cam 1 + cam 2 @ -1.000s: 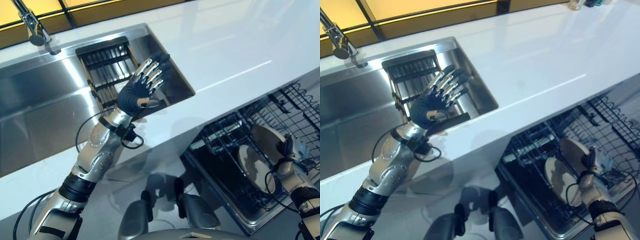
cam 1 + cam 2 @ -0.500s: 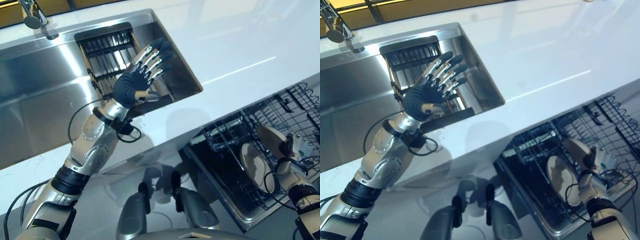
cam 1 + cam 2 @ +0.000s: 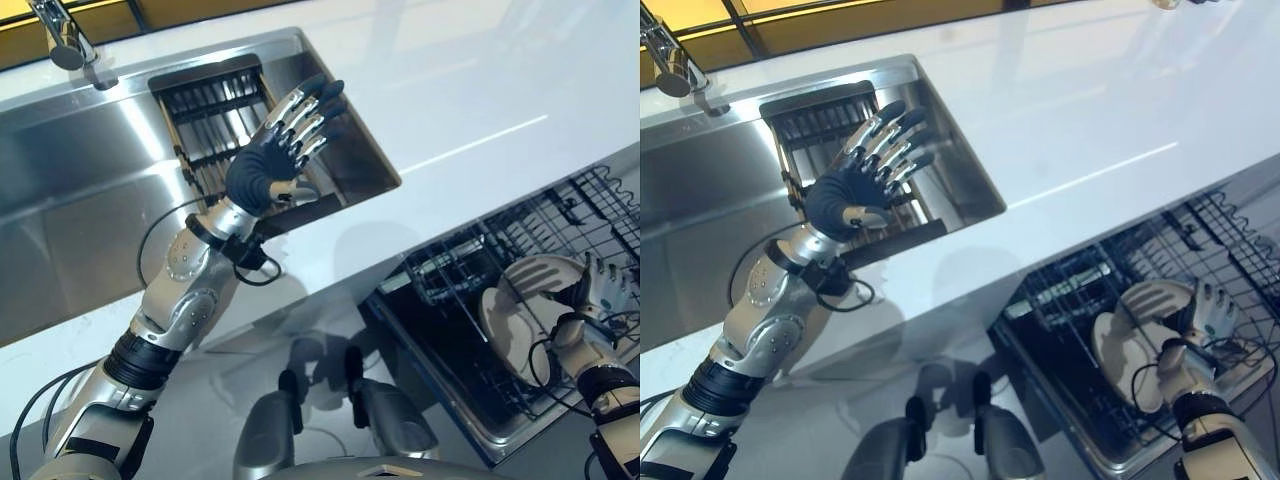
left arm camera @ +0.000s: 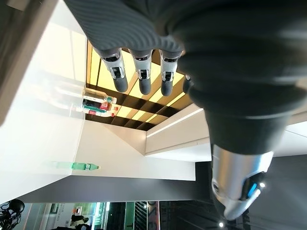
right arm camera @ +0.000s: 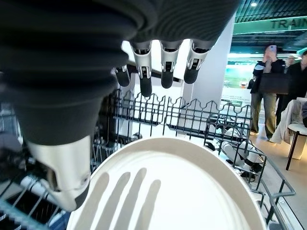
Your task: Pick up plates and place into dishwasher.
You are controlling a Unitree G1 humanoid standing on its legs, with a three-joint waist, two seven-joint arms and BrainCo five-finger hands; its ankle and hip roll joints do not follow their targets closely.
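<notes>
While right hand [image 3: 600,290] spread, plate [image 3: 535,283] on edge.

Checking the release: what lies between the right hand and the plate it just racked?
Nothing: in the right wrist view the right hand hovers open over the plate, only air and its shadow between, with dishwasher rack wires behind.

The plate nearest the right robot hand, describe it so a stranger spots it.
Look below the white counter into the dishwasher rack. Two pale plates stand there; this plate is the one beside the open right robot hand, with finger shadows on it.
</notes>
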